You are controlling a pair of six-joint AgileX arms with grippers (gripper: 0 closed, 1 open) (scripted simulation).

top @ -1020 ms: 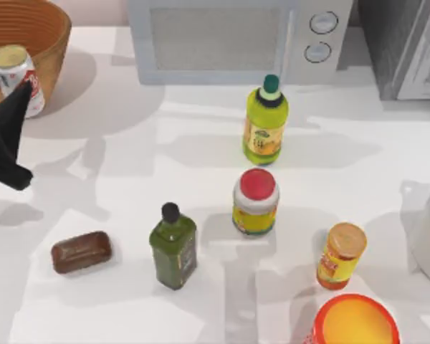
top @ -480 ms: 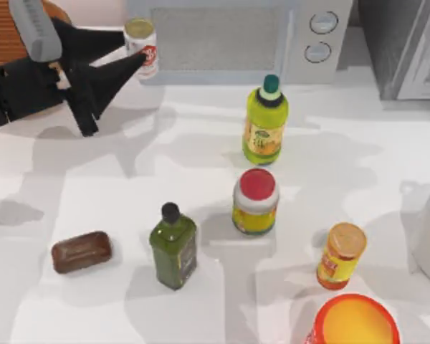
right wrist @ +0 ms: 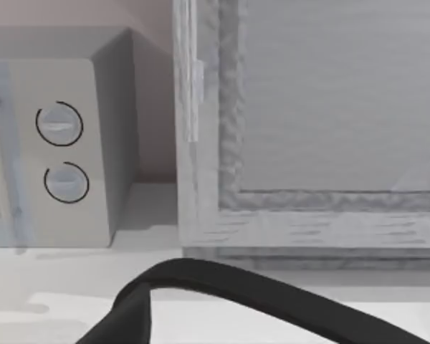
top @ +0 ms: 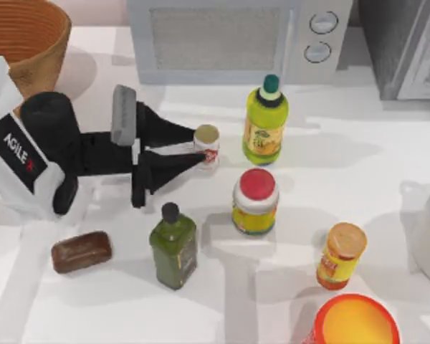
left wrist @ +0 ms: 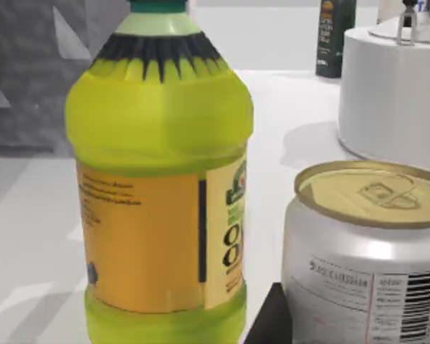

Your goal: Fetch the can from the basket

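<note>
Top view: our left gripper (top: 201, 150) was pinching the can (top: 207, 145) betw. its two black fingers, just left of the yellow-green bottle (top: 265, 123), the can upright and near it but not touching. The basket (top: 30, 37) stood well apart from that bottle, at the table's far left corner. A red-lidded jar (top: 256, 202) was just below the bottle; a dark green bottle (top: 173, 246) & a brown block (top: 82, 251) were further down-left of it.

Left wrist view: the can (left wrist: 369, 251) was close beside the yellow-green bottle (left wrist: 161, 179), pull-tab top visible.

Right wrist view: we saw a microwave (right wrist: 57, 143) w/ two knobs; for the right gripper we cannot tell its state.
</note>
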